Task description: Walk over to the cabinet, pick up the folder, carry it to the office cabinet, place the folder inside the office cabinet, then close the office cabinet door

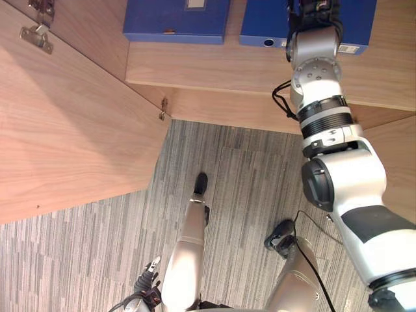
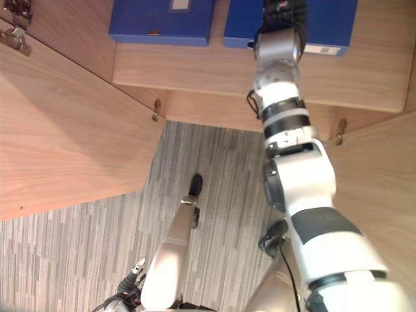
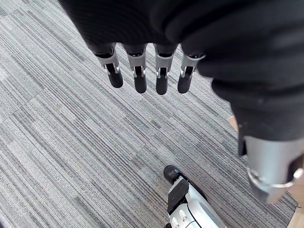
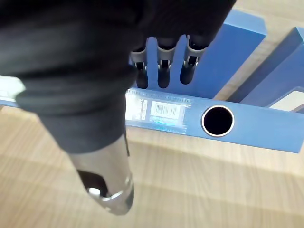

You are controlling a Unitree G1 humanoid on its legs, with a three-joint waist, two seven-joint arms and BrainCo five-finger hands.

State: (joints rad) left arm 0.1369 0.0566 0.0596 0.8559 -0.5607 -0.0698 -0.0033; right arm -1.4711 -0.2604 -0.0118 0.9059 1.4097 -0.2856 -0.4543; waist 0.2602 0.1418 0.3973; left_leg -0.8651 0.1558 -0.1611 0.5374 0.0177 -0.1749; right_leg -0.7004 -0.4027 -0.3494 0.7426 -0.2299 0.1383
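Right arm (image 1: 344,188) stretches far onto the shelf (image 1: 195,71); its hand (image 4: 163,71), fingers straight and apart, hovers over the right folder (image 4: 266,128), spine running left-right, facing near; left hand (image 3: 140,78) hangs slack

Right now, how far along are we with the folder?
Done: standing at the cabinet, folder lies on its shelf. In hand: right hand reaches over the folder, fingers straight, no grip. Left hand hangs open. Left: door stands open, not yet closed.

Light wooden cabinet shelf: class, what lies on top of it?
Left blue folder and right blue folder, lying flat. The right hand covers part of the right blue folder's top; whether it touches is hidden.
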